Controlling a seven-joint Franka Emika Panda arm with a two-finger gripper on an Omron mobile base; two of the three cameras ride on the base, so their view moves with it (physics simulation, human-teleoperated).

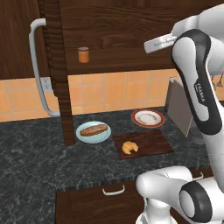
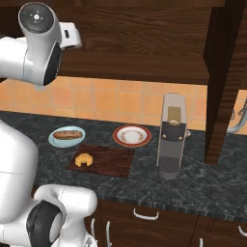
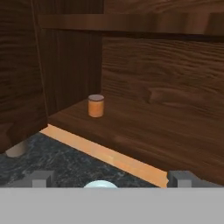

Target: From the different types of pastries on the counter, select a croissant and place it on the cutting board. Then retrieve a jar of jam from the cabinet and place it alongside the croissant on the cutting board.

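you can see the croissant [image 1: 129, 147] lying on the left part of the cutting board [image 1: 151, 143], low in the middle of the left base view. the jar of jam [image 1: 83, 54] stands upright on the shelf of the open cabinet [image 1: 113, 39], in the upper left. in the hand view the jar sits left of the middle, well apart from the pincer [image 3: 112, 178]. its two tips [image 3: 40, 178] stand wide apart, released, holding nothing. the long loaf [image 1: 93, 130] lies on the pale blue plate [image 1: 83, 137], just left of the board on the desk [image 1: 30, 157].
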